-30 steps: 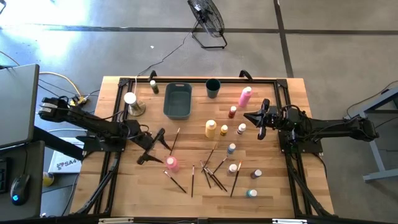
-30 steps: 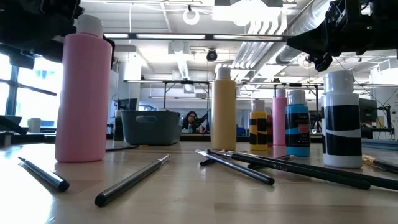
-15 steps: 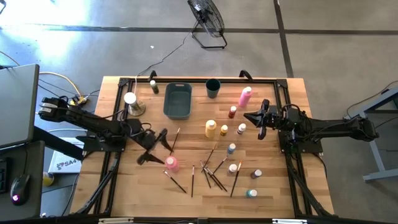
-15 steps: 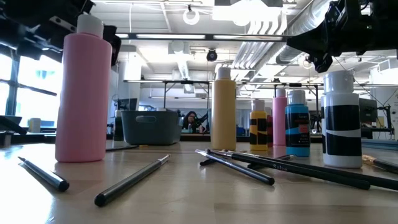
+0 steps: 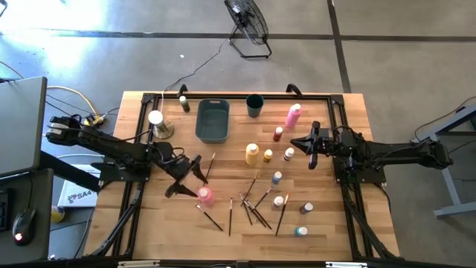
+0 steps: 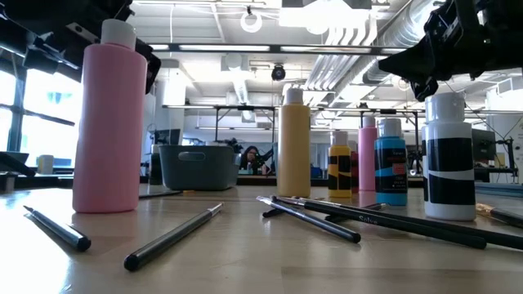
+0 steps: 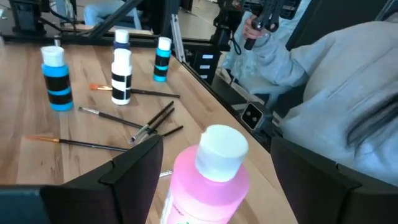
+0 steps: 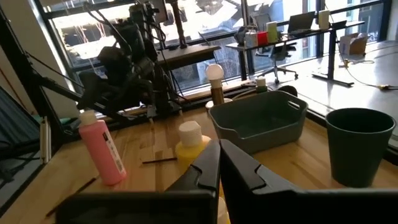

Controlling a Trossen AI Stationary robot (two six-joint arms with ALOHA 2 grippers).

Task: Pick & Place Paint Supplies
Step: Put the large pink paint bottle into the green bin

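— Looking straight down, where is the left pincer (image 5: 192, 176)?
— Spread wide on either side of the pink bottle (image 5: 205, 196), which stands on the worktop (image 5: 149, 223) near the scattered brushes (image 5: 253, 208).
— And the right pincer (image 5: 305, 142)?
— Closed, empty, hanging beside the small bottles, with the grey bin (image 5: 212, 120) and dark cup (image 5: 254, 105) farther back.
— At table level?
— The pink bottle (image 6: 110, 122) stands upright, dark pincer parts on both sides of its cap; the yellow bottle (image 6: 294, 147) stands behind the brushes (image 6: 319, 219).
— The left wrist camera?
— The fingers (image 7: 134, 171) flank the pink bottle (image 7: 208, 177) with gaps, not pressing it.
— The right wrist camera?
— Its fingers (image 8: 211, 168) meet, the yellow bottle (image 8: 189, 144) just beyond.
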